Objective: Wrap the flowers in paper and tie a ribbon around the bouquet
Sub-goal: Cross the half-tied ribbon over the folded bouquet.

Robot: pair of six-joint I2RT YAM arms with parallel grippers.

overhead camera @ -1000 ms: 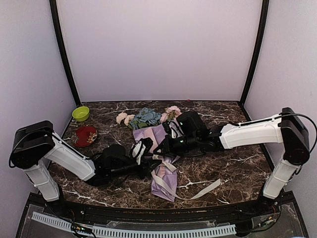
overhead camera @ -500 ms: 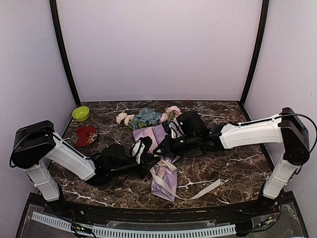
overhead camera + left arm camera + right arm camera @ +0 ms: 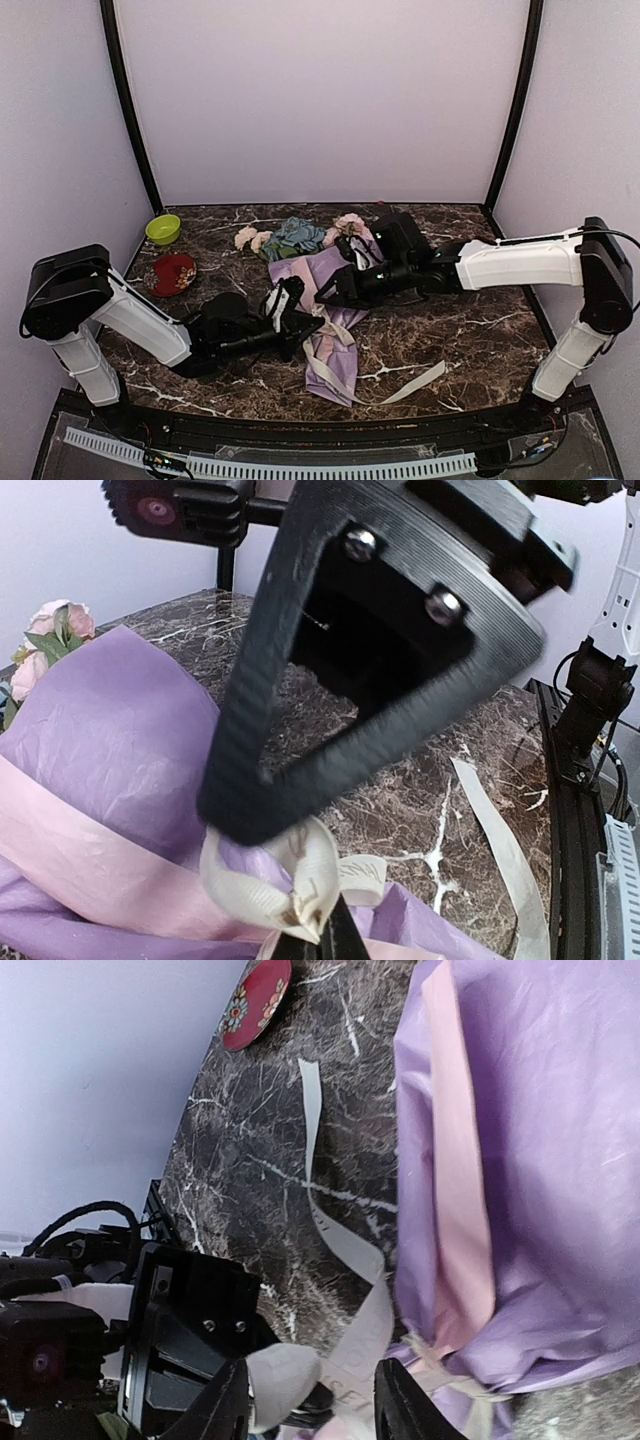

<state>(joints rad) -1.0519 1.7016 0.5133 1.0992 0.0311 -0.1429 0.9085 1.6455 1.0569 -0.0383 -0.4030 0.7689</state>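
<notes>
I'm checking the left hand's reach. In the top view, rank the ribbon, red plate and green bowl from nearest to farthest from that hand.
1. Ribbon, pinched in the left hand at the bouquet.
2. Red plate, off to its left.
3. Green bowl, back left corner.

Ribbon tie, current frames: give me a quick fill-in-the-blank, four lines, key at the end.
1. The left gripper is ___ on the ribbon.
2. The right gripper's jaws stand ___, clamping nothing.
3. The lilac paper shows a ___ band along its fold.
4. Left of the bouquet sit a red plate and a ___ bowl.
Missing: shut; open; pink; green.
</notes>
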